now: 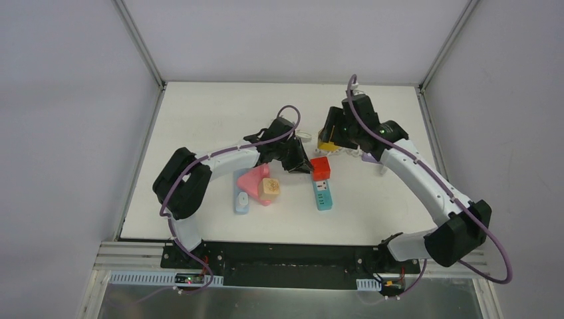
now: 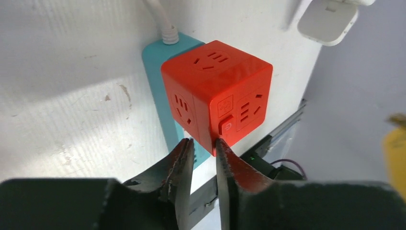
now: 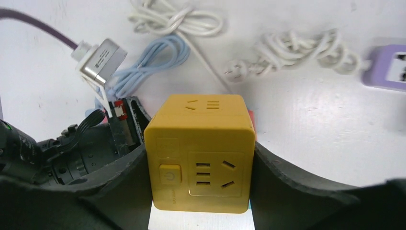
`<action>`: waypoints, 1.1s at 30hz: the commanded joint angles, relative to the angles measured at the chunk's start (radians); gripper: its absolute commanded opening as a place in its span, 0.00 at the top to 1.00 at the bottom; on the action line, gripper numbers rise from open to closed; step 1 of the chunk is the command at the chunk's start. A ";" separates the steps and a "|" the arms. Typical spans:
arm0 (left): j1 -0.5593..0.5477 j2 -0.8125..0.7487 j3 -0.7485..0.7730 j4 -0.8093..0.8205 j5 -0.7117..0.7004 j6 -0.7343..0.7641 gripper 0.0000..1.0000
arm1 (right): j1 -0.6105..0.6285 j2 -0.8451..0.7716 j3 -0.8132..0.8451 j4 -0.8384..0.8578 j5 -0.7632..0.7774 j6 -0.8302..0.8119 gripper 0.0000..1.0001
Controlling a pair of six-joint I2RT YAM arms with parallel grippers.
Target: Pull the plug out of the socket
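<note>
A red cube plug (image 1: 320,167) (image 2: 215,91) sits plugged into the far end of a teal socket strip (image 1: 324,196) (image 2: 158,81) lying on the white table. My left gripper (image 1: 300,163) (image 2: 203,143) is right beside the cube, its jaws parted by a narrow gap. One fingertip (image 2: 221,146) touches the cube's lower corner and nothing sits between the fingers. Further back, my right gripper (image 1: 328,136) (image 3: 200,148) is shut on a yellow cube plug (image 1: 326,143) (image 3: 201,153), one finger on each side face.
A wooden cube rests on a pink block (image 1: 253,179) beside a light blue strip (image 1: 241,199) left of the teal one. Coiled white cables (image 3: 177,19) (image 3: 297,52), a blue cable (image 3: 143,62) and a purple strip (image 3: 388,69) lie behind the yellow cube. A white adapter (image 2: 328,21) lies nearby.
</note>
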 commanded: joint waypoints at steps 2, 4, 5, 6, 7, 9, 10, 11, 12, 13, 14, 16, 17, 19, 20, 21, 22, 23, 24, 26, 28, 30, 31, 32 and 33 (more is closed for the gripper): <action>-0.018 -0.006 0.092 -0.177 -0.035 0.108 0.67 | -0.043 -0.155 -0.043 -0.014 0.128 0.053 1.00; -0.016 -0.011 0.131 -0.190 -0.027 0.119 0.59 | -0.055 -0.194 -0.084 -0.013 0.157 0.078 1.00; -0.015 -0.015 0.146 -0.192 -0.021 0.124 0.53 | -0.063 -0.211 -0.104 -0.013 0.165 0.091 1.00; -0.012 -0.021 0.162 -0.195 -0.016 0.129 0.49 | -0.069 -0.226 -0.124 -0.014 0.172 0.100 1.00; -0.011 -0.028 0.172 -0.198 -0.013 0.137 0.45 | -0.076 -0.236 -0.142 -0.013 0.173 0.106 1.00; -0.009 -0.052 0.180 -0.207 -0.017 0.154 0.39 | -0.087 -0.250 -0.175 -0.017 0.173 0.117 1.00; -0.007 -0.068 0.181 -0.211 -0.024 0.166 0.36 | -0.092 -0.253 -0.189 -0.020 0.175 0.123 0.99; -0.006 -0.087 0.178 -0.219 -0.029 0.178 0.34 | -0.096 -0.253 -0.202 -0.026 0.179 0.133 0.99; -0.005 -0.108 0.175 -0.230 -0.042 0.194 0.32 | -0.102 -0.253 -0.215 -0.029 0.185 0.141 0.98; -0.004 -0.134 0.169 -0.245 -0.059 0.214 0.30 | -0.107 -0.255 -0.239 -0.031 0.189 0.148 0.98; -0.005 -0.161 0.159 -0.259 -0.083 0.233 0.28 | -0.111 -0.256 -0.259 -0.032 0.190 0.157 0.97; -0.005 -0.241 0.125 -0.290 -0.171 0.272 0.27 | -0.128 -0.261 -0.303 -0.026 0.190 0.190 0.91; -0.005 -0.296 0.091 -0.301 -0.229 0.281 0.27 | -0.142 -0.266 -0.328 -0.013 0.171 0.203 0.89; -0.005 -0.426 0.015 -0.300 -0.343 0.291 0.27 | -0.176 -0.279 -0.378 0.003 0.113 0.226 0.87; -0.005 -0.498 -0.024 -0.291 -0.399 0.297 0.27 | -0.192 -0.286 -0.399 0.010 0.089 0.238 0.85; -0.005 -0.567 -0.056 -0.288 -0.439 0.304 0.27 | -0.206 -0.298 -0.425 0.022 0.070 0.250 0.83; -0.005 -0.644 -0.081 -0.292 -0.476 0.314 0.27 | -0.218 -0.311 -0.452 0.035 0.049 0.261 0.80; -0.005 -0.697 -0.099 -0.298 -0.505 0.323 0.27 | -0.231 -0.323 -0.475 0.046 0.028 0.274 0.78; -0.005 -0.745 -0.118 -0.303 -0.535 0.328 0.27 | -0.244 -0.334 -0.500 0.053 0.014 0.290 0.77; -0.004 -0.830 -0.154 -0.307 -0.583 0.329 0.26 | -0.265 -0.357 -0.545 0.070 -0.007 0.320 0.75; -0.005 -0.894 -0.188 -0.304 -0.616 0.329 0.26 | -0.288 -0.376 -0.587 0.081 -0.015 0.343 0.74; -0.005 -0.938 -0.213 -0.306 -0.638 0.331 0.25 | -0.310 -0.393 -0.627 0.090 -0.015 0.365 0.71; -0.004 -0.952 -0.216 -0.312 -0.643 0.333 0.25 | -0.320 -0.401 -0.646 0.095 -0.014 0.373 0.69; -0.005 -0.960 -0.215 -0.322 -0.649 0.336 0.25 | -0.330 -0.409 -0.664 0.099 -0.012 0.378 0.66; -0.005 -0.964 -0.212 -0.332 -0.652 0.338 0.24 | -0.341 -0.414 -0.685 0.100 -0.009 0.381 0.62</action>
